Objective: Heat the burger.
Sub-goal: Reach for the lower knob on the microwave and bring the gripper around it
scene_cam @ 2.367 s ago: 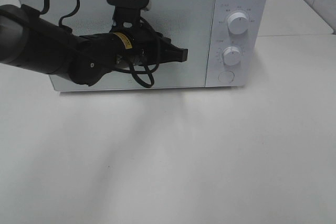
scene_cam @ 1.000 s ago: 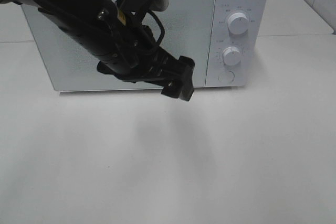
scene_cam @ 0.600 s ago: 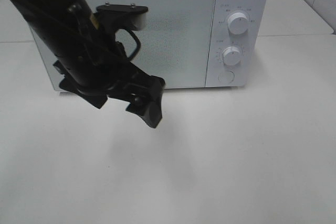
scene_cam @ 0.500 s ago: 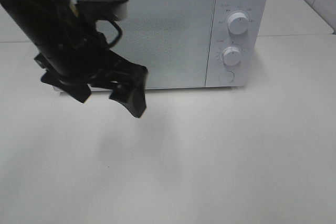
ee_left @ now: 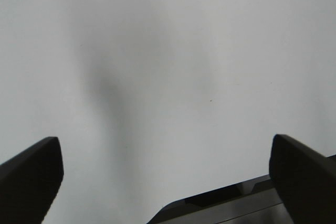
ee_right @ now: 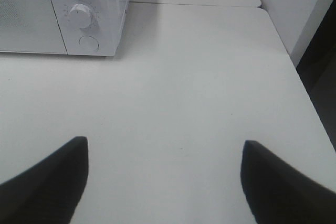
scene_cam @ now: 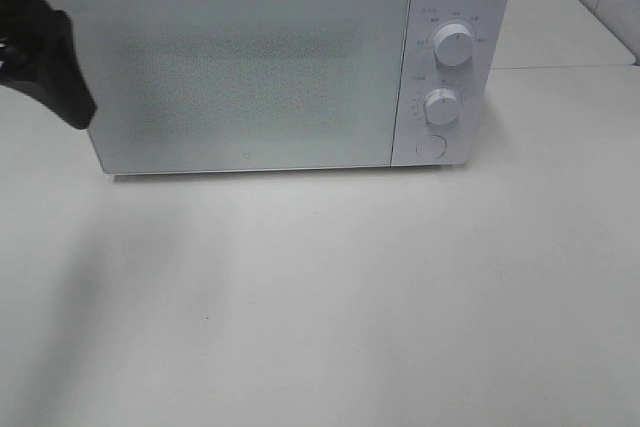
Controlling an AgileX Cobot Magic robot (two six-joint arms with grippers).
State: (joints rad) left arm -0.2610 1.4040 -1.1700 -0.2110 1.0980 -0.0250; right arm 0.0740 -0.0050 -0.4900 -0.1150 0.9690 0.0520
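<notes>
The burger is out of view in every frame. A white microwave (scene_cam: 250, 67) stands at the back of the table with its frosted door shut. At the far left edge of the high view, only a black part of my left gripper (scene_cam: 45, 57) shows, beside the microwave's left end. In the left wrist view the left gripper (ee_left: 164, 146) is open over bare white table, nothing between its fingers (ee_left: 31, 174). The right gripper (ee_right: 164, 144) is also open and holds nothing, hovering over the table in front of and right of the microwave (ee_right: 31, 19).
The microwave's panel carries an upper knob (scene_cam: 454, 45), a lower knob (scene_cam: 441, 105) and a round button (scene_cam: 431, 147). The white table (scene_cam: 330, 287) spreads in front. Its right edge (ee_right: 294, 72) drops off beside a dark gap.
My left arm has swung away from the front of the microwave door, up and leftward, until only its tip shows at the left edge. The door stays shut.
</notes>
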